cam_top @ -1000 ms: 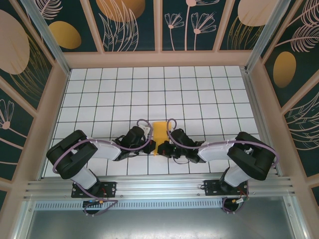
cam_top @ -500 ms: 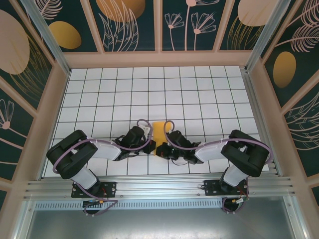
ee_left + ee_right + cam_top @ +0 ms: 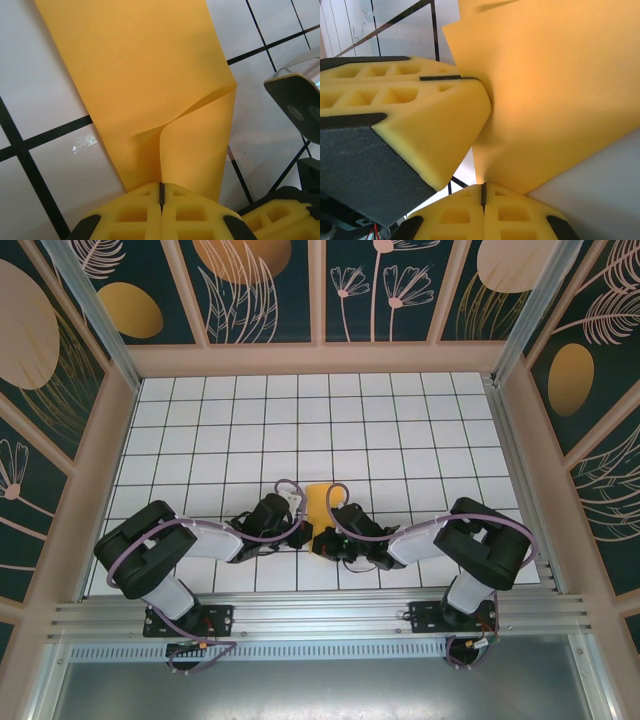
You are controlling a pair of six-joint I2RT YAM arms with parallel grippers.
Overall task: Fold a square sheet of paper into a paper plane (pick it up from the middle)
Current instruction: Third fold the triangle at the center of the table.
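Rightward, the right arm has swung its elbow in toward the white grid table's middle. Left gripper and right gripper both pinch the square sheet of paper, which sits near-centre on the table and is part-folded. Nose and wings likely remain to do.

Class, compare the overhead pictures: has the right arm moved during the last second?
Yes. The right arm has swung left, its elbow drawing away from the aluminium rail on the right; the right gripper sits further over the square sheet of paper.
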